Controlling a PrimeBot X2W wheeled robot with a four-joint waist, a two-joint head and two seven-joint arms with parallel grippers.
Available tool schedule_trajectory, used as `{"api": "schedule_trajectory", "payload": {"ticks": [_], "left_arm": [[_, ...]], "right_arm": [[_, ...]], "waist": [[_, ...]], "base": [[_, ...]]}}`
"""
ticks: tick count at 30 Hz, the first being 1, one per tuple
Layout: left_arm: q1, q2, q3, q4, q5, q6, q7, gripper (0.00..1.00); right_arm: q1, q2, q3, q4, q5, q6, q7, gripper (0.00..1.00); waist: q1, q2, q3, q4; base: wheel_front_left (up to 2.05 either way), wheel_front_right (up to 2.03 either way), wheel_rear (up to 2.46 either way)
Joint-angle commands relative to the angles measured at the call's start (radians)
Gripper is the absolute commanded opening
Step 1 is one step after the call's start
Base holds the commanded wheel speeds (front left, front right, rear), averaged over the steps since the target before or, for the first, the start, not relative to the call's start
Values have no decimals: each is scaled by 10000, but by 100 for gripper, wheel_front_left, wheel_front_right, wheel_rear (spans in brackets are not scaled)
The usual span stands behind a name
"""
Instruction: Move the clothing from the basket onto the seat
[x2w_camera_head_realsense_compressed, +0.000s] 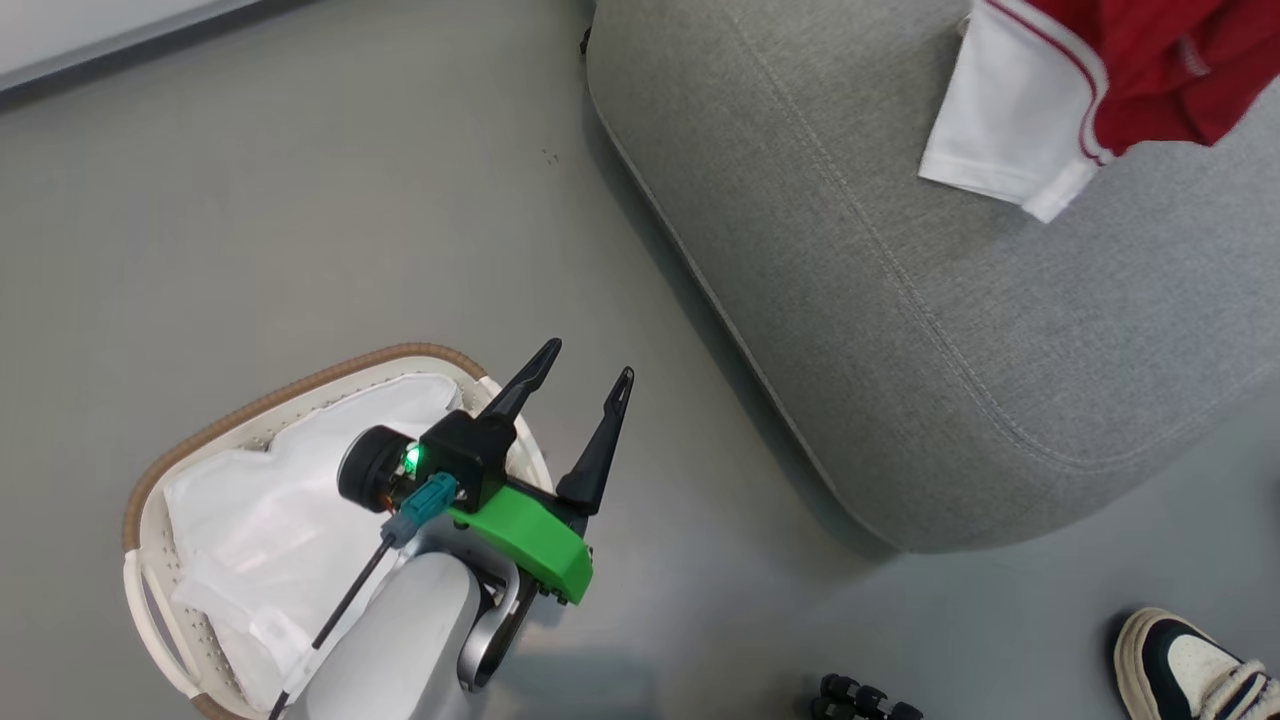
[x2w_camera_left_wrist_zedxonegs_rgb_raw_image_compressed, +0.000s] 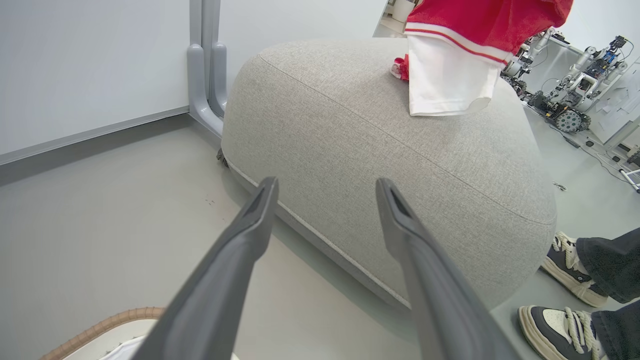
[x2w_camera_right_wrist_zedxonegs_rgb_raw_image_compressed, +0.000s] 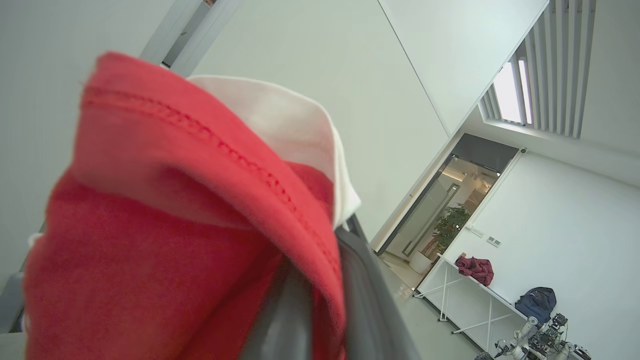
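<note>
**Red garment held over the grey seat**

The soft red sports garment with white trim and a white panel (x2w_camera_head_realsense_compressed: 1010, 110) hangs from the right gripper (x2w_camera_right_wrist_zedxonegs_rgb_raw_image_compressed: 340, 250), whose two dark fingers are closed tight on a fold of the fabric. In the right wrist view the red cloth drapes over them. The white panel hangs down over the top of the large rounded seat in light grey woven fabric (x2w_camera_head_realsense_compressed: 950, 350). Whether its lower edge touches the cushion I cannot tell. In the left wrist view a small red-and-white bit of cloth (x2w_camera_left_wrist_zedxonegs_rgb_raw_image_compressed: 398, 67) lies on the seat's top just behind the hanging panel.

Well apart from the garment, the left gripper (x2w_camera_head_realsense_compressed: 588, 362) hovers with its fingers spread wide and nothing between them. It is at the right edge of the oval white perforated plastic basket with a brown woven rim (x2w_camera_head_realsense_compressed: 300, 385). A plain white cloth liner (x2w_camera_head_realsense_compressed: 260, 520) lies inside the basket, which stands on the grey floor (x2w_camera_head_realsense_compressed: 300, 200) near the seat. A person's dark-and-white laced shoe (x2w_camera_head_realsense_compressed: 1190, 670) stands on the floor beside the seat.
</note>
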Motion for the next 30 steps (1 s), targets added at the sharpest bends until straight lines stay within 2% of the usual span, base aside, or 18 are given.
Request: {"api": "schedule_trajectory", "payload": {"ticks": [1, 7, 10, 18, 23, 27, 28, 29, 30], "left_arm": [[-244, 126, -74, 18, 22, -33, -7, 100], [-779, 239, -319, 84, 79, -33, -7, 100], [-1005, 272, -303, 72, 99, -33, -7, 100], [-1256, 275, -68, 10, 289, -33, -7, 100], [-1232, 173, 200, -54, 357, -33, -7, 100], [-1113, 150, 330, -70, 396, -34, -6, 100], [-1093, 147, 358, -62, 409, -34, -6, 100], [-1071, 135, 408, -51, 420, -34, -7, 100], [-1056, 115, 486, -56, 440, -34, -7, 100]], "right_arm": [[-299, -125, -347, 369, -197, -18, -47, 0], [-881, -668, -2048, 1994, -1208, -18, -48, 0], [-871, -744, -2861, 2605, -1938, -16, -48, 0], [-41, 216, -4170, 3357, -2726, -18, -47, 0], [1031, 974, -4456, 3465, -2694, -18, -48, 0], [1882, 1714, -4515, 3087, -2391, -18, -47, 0], [2071, 1865, -4497, 2942, -2309, -18, -48, 5], [2310, 2033, -4485, 2720, -2192, -18, -47, 41], [2532, 2189, -4428, 2461, -2054, -18, -47, 95]], "waist": [[0, -1, 598, 592], [0, -1, 1396, 1265], [0, -1, 1783, 1580], [0, -1, 2550, 2061], [0, -1, 2649, 2225], [0, -1, 2634, 2233], [0, -1, 2622, 2225], [0, -1, 2592, 2213], [0, -1, 2550, 2204]], "base": [[0, 0, 0], [0, 0, 0], [0, 0, 0], [0, 0, 0], [0, 0, 0], [0, 0, 0], [0, 0, 0], [0, 0, 0], [0, 0, 0]]}}
